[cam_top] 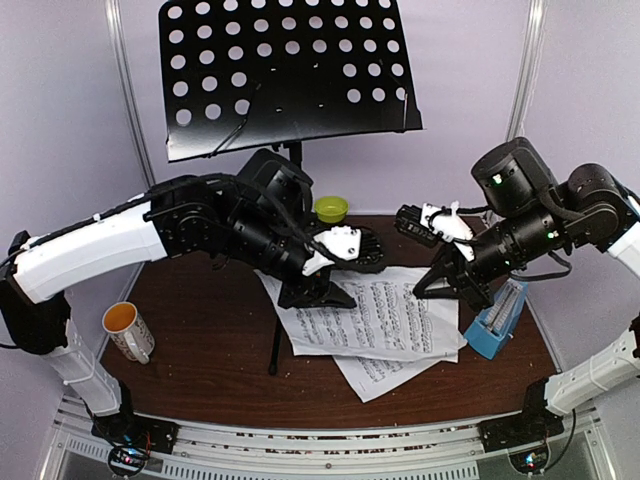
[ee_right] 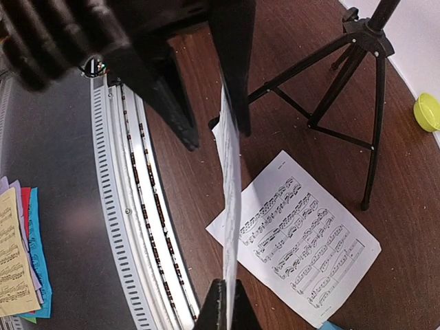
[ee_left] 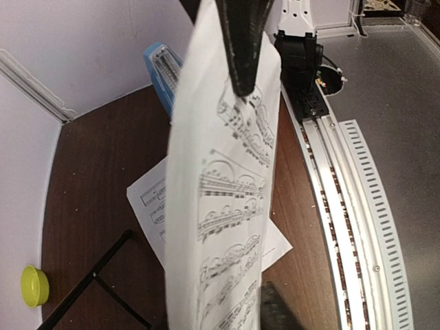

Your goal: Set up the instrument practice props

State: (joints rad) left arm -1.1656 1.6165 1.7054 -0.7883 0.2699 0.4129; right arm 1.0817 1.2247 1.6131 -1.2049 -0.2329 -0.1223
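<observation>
Brown tabletop [cam_top: 200, 340], right fingers [ee_right: 234, 82] open around the raised sheet-music page [ee_left: 220, 192], can't tell if left fingers [ee_left: 240, 48] grip it (floppy paper).

The black music stand [cam_top: 290, 70] has its tripod feet on the tabletop [cam_top: 190, 330]. Its hole-punched metal desk is raised and tilted at the rear. One white printed sheet-music page [ee_left: 220, 206] is off the surface, pinched at one end by my left claw [ee_left: 258, 199], with my right claw open at the other. A second page [ee_right: 302, 237] lies flat on the tabletop below it. The small blue pyramid metronome [cam_top: 497, 320] stands upright near the right edge, just beside the pages.
</observation>
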